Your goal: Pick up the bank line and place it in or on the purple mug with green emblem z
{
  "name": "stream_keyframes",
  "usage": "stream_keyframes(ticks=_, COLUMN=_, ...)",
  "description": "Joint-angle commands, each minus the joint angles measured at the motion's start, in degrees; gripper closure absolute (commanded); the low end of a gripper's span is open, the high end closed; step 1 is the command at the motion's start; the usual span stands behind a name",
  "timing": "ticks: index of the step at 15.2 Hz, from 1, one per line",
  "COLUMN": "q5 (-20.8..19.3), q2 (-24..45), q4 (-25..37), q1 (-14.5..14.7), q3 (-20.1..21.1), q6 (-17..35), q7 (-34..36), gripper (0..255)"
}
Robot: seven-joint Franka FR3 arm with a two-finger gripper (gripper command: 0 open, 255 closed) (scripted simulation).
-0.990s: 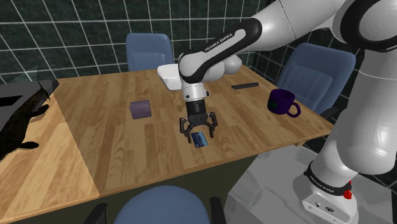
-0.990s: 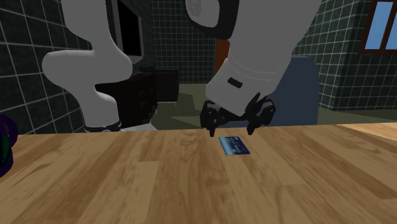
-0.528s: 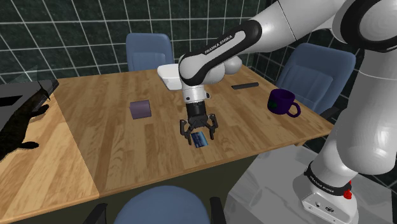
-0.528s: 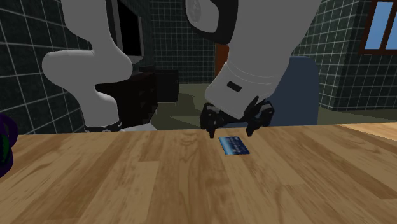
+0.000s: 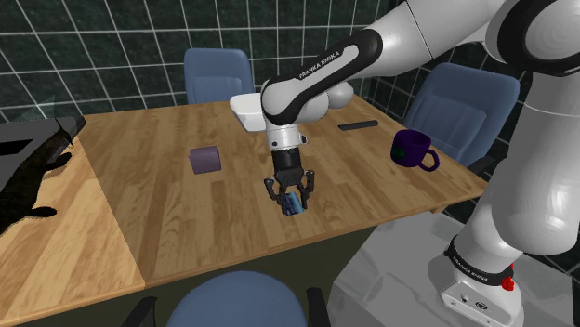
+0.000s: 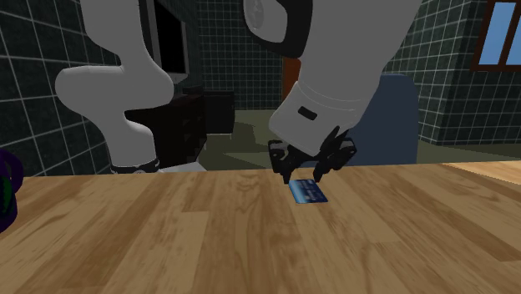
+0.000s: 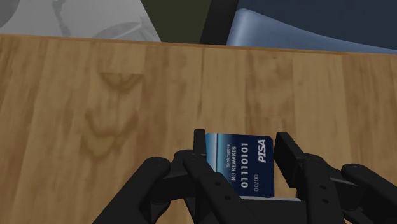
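The bank card [image 5: 295, 204] is a small blue card with white print, lying on the wooden table [image 5: 139, 214] near its front edge. My black gripper [image 5: 293, 197] points straight down over it and is partly closed around it, not yet shut on it. In the wrist view the two fingers [image 7: 199, 150] stand either side of the card [image 7: 245, 167], with a gap still between the right finger and its edge. From the second exterior view the card [image 6: 308, 193] still rests on the wood under the gripper [image 6: 302, 176]. The dark purple mug [image 5: 412, 149] stands upright far off towards the shoulder view's right, near the table edge.
A purple box [image 5: 205, 160] sits on the table to the shoulder view's left of the gripper. A white dish [image 5: 246, 108] and a black remote [image 5: 358, 124] lie at the back. Blue chairs [image 5: 217, 74] surround the table. The mug's rim [image 6: 7, 196] shows at the second exterior view's left.
The fingers stood wide apart above the card before; they have now come down slightly and closed in on the card's edges. The card has not shifted.
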Motion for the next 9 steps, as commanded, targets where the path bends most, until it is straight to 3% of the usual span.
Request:
stream_keyframes(ticks=1, q5=0.0, q2=0.0, q4=0.0, q1=0.0, q3=0.0, q6=0.0, q7=0.0, gripper=255)
stream_keyframes(ticks=9, q5=0.0, q2=-2.5, q4=1.7, q1=-0.2, q3=0.0, q6=-3.9, q7=1.2, gripper=255)
